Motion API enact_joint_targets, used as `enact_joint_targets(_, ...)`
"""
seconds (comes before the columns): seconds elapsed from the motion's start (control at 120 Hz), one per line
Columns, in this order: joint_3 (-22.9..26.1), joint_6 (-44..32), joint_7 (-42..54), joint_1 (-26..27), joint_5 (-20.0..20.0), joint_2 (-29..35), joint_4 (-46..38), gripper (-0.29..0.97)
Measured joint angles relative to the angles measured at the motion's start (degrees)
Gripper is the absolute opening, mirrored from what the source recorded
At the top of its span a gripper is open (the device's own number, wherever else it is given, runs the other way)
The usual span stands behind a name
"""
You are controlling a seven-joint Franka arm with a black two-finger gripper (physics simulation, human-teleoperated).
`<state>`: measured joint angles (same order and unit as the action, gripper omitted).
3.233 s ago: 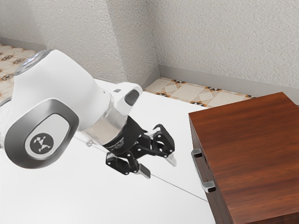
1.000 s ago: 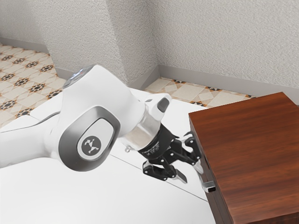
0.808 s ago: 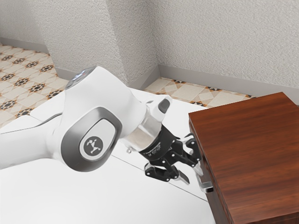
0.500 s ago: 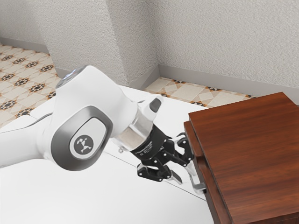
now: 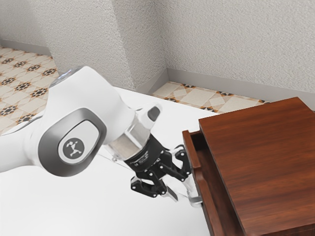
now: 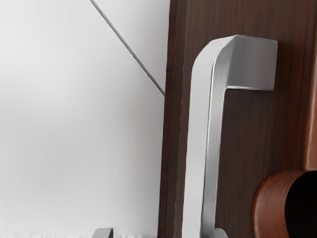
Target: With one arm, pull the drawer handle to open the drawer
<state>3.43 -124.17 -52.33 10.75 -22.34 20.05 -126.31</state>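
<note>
One drawer (image 5: 190,143) partly open, handle (image 6: 200,148) largely hidden behind gripper (image 5: 178,186), cabinet (image 5: 261,162) cropped.

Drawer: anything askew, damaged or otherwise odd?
Nothing stands out. The drawer sits partly out of the cabinet, its front running parallel to the cabinet's edge. The handle looks straight and intact, and the gripper is at it.
</note>
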Motion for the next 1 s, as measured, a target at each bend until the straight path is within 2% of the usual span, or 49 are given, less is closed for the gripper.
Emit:
enact_joint_targets(0.425,-0.3,6.5,-1.4,-2.2,0.6,3.0,-1.0,0.18)
enact_joint_targets(1.0,-2.0,13.8,-4.7,-3.0,7.6,6.9,-1.4,0.18)
